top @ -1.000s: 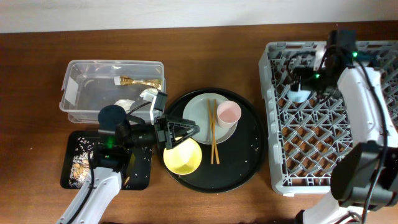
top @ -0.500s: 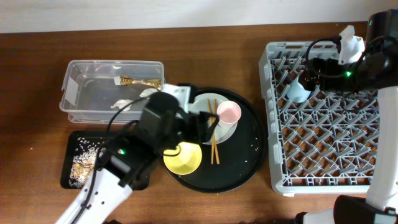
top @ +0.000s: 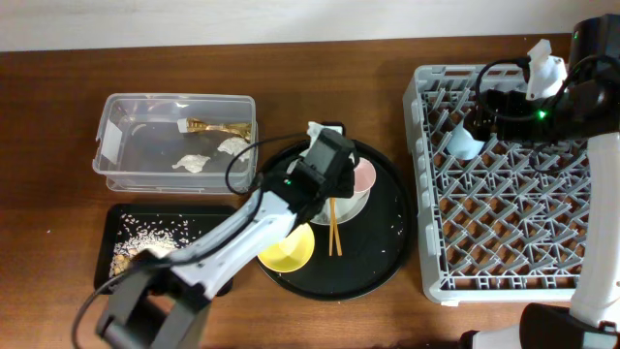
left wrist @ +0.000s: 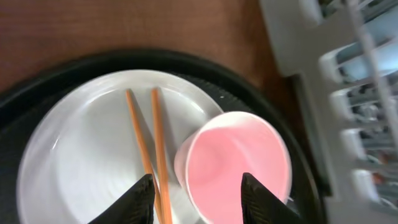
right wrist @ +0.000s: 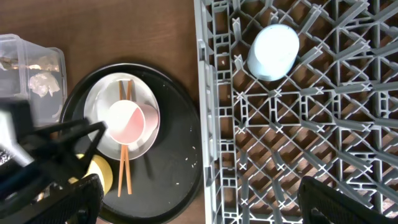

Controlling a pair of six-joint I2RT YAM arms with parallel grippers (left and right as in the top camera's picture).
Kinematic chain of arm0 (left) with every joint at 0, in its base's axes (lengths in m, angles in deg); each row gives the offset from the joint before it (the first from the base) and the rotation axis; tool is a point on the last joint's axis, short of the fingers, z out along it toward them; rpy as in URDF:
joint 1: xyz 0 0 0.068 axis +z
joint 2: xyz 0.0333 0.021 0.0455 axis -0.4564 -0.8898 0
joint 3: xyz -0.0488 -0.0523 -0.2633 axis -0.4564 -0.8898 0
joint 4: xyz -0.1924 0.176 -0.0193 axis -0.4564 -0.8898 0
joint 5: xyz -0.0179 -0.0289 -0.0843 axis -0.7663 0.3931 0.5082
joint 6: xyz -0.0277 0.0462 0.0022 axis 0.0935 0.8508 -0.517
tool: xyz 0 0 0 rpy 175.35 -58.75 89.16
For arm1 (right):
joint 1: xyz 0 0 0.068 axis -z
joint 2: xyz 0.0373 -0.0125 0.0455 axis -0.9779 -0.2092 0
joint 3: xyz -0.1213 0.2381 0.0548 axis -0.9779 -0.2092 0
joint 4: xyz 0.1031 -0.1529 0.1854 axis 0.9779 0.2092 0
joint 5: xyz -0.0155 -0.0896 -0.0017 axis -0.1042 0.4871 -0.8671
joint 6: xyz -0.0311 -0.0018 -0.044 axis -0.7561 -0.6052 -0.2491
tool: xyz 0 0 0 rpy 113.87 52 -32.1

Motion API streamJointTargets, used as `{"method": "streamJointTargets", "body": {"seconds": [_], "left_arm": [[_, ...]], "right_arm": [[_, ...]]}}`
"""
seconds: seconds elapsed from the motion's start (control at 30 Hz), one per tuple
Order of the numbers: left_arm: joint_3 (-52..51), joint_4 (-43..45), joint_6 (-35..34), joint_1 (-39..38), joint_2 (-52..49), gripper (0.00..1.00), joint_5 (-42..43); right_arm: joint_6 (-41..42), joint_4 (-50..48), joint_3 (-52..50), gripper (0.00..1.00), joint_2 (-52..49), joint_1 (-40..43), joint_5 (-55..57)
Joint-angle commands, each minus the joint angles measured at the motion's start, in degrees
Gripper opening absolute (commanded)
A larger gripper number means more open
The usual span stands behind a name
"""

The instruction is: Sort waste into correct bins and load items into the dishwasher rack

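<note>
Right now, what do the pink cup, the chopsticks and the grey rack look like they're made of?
Pink cup: probably plastic, smooth with a soft sheen and even colour.
Chopsticks: likely wood or bamboo, matte orange-brown.
Rack: moulded grey plastic, judging by its thin lattice ribs.

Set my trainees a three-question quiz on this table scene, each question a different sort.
1. True or false: the blue cup is in the rack.
2. The chopsticks rest on: A the plate; B the bowl; C the tub.
3. Which cup is under the left gripper?
Key: 1 true; 2 A; 3 pink cup.
</note>
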Motion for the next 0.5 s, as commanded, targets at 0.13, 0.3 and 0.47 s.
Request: {"method": "streamJointTargets", "body": {"seconds": [0.13,0.3,0.47], "left_arm": [[2.2,1.1,1.1,-0.1,-4.9,0.43,-0.2],[2.2,1.5,1.1,-0.1,-5.0,0.2,-0.2],[2.1,-0.3,1.1,-0.3,-5.1,0.19,0.9]], "right_arm": [[-0.1,0.0,0.2,0.98,-0.1,0.2,-0.7],[-0.1,0.0,0.2,0.98,-0.1,0.2,-0.7],[-0.1,0.0,0.2,0.98,-0.1,0.2,-0.7]]}}
